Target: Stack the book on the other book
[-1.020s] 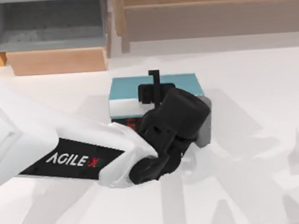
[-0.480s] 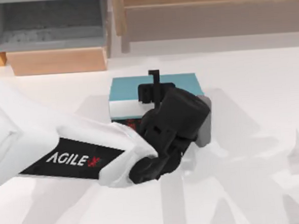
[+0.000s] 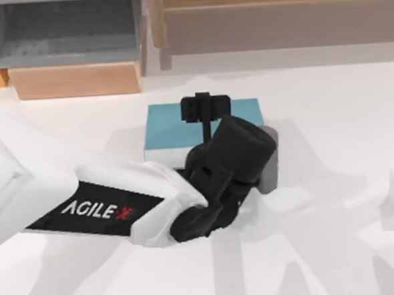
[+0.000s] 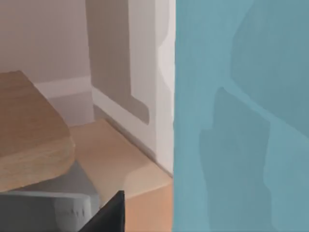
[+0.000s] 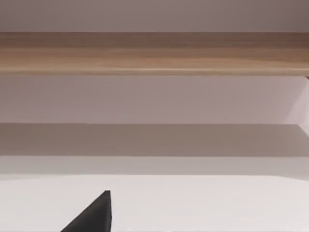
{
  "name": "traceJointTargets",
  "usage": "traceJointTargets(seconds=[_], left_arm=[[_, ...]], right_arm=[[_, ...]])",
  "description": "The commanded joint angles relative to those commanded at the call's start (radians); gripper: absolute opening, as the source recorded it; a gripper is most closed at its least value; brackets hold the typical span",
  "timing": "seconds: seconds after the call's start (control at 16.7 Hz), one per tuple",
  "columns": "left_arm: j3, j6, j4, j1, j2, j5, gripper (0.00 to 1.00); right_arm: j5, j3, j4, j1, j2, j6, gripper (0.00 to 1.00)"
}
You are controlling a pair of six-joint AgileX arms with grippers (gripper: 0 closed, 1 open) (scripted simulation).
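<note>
The book (image 3: 172,125), light blue-teal with a white page edge, lies flat in the middle of the table (image 3: 333,179). My left arm reaches in from the left, and its black wrist covers the book's near right part. My left gripper (image 3: 205,108) sits over the book's far edge. In the left wrist view the teal cover of the book (image 4: 241,116) is very close, beside a black part of my left gripper (image 4: 110,215). The other book is hidden under the book and my arm. A black tip of my right gripper (image 5: 94,216) stands over bare white table.
A grey open box (image 3: 63,32) on a wooden base stands at the back left. A long wooden shelf (image 3: 276,15) runs along the back right. White table stretches to the right of the book and in front of it.
My left gripper has shifted from the book's middle toward its far edge. The red lettering that showed under the book's near edge is now covered. The arm's wrist has hardly moved.
</note>
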Motion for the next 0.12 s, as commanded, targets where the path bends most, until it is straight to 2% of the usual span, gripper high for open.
traceJointTargets(seconds=[0.12], left_arm=[[0.000,0.000,0.000,0.000,0.000,0.000,1.00]], right_arm=[[0.000,0.000,0.000,0.000,0.000,0.000,1.00]])
